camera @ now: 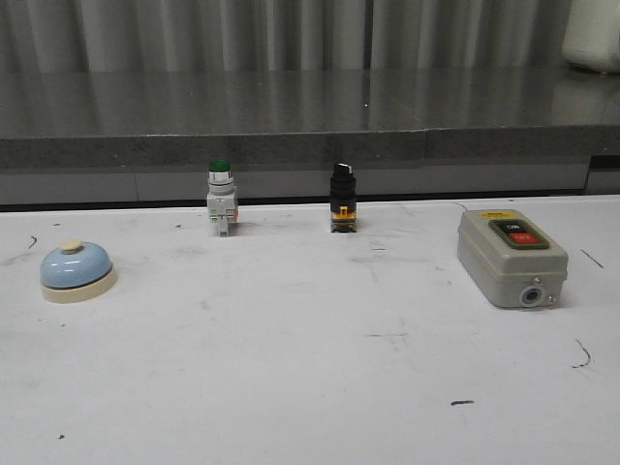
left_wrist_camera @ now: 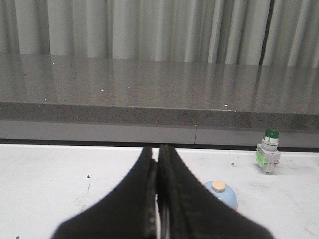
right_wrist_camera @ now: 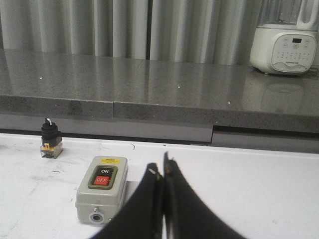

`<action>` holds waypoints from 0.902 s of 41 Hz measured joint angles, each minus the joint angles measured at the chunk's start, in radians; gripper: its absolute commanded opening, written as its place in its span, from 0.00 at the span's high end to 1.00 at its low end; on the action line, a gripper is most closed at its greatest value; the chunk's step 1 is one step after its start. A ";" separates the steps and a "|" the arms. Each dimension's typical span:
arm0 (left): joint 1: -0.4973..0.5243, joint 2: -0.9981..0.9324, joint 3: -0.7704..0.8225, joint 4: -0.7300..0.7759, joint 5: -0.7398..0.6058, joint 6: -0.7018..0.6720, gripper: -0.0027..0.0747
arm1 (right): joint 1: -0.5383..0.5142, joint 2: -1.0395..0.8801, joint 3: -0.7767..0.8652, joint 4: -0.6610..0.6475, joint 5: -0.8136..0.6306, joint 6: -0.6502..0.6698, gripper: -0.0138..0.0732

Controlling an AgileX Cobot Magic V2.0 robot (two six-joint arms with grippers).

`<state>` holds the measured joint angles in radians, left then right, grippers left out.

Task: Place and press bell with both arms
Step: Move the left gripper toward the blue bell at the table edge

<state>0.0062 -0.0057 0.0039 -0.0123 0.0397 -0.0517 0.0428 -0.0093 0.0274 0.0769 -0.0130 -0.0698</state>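
Grey switch box reads ON, OFF; left pincer and right pincer closed, empty.

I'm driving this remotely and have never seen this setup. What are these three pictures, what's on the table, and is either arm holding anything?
One picture looks forward over the white table. The other two come from cameras on each arm's wrist. The black wedge in each is that arm's tool: left tool and right tool, both closed and empty. On the table, left to right: the blue bell, a green push button, a black knob switch and a grey on/off box. Nothing is held.
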 measured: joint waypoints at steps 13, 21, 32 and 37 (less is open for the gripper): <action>0.000 0.000 0.000 0.000 0.000 0.000 0.99 | 0.000 0.000 0.000 0.000 0.000 0.000 0.92; 0.000 0.000 0.000 0.000 0.000 0.000 0.99 | 0.000 0.000 0.000 0.000 0.000 0.000 0.92; 0.000 0.000 0.000 0.000 -0.002 0.000 0.99 | 0.000 0.000 0.000 0.000 0.000 0.000 0.92; 0.000 0.000 0.000 0.000 -0.016 0.000 0.99 | 0.000 0.000 0.000 0.000 -0.020 0.000 0.92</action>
<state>0.0062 -0.0057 0.0039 -0.0123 0.0238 -0.0517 0.0428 -0.0093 0.0274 0.0769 -0.0333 -0.0698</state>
